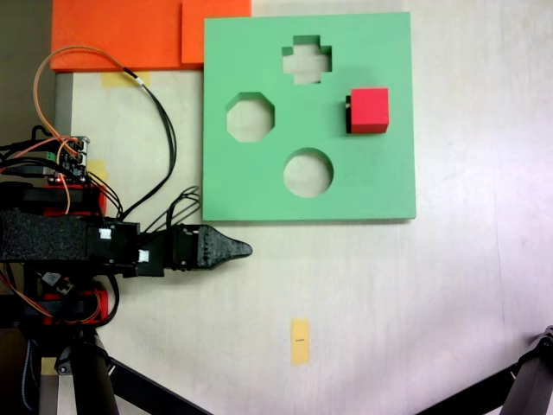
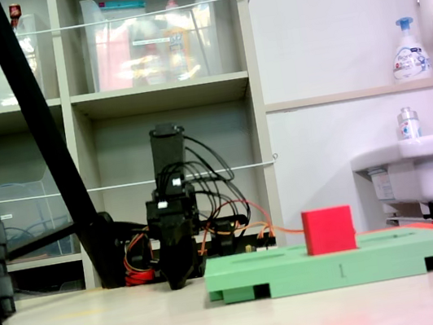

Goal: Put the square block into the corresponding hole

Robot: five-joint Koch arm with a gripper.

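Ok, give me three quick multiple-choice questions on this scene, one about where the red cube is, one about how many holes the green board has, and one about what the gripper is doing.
1. Where is the red cube?
A. On the green board, by its right edge in the top-down fixed view
B. On the bare table beside the gripper
C. On an orange slab

2. How many cut-outs show in the green board?
A. One
B. Three open ones: cross, octagon, round
C. Six

3. What is the gripper doing?
A. Clamping the cube
B. Pressing into the round cut-out
C. Resting off the board, holding nothing

Answers: 1 A, the cube stands upright on the board's right side. 2 B, three open shapes are visible. 3 C, its tip lies below the board's lower edge, apart from the cube.
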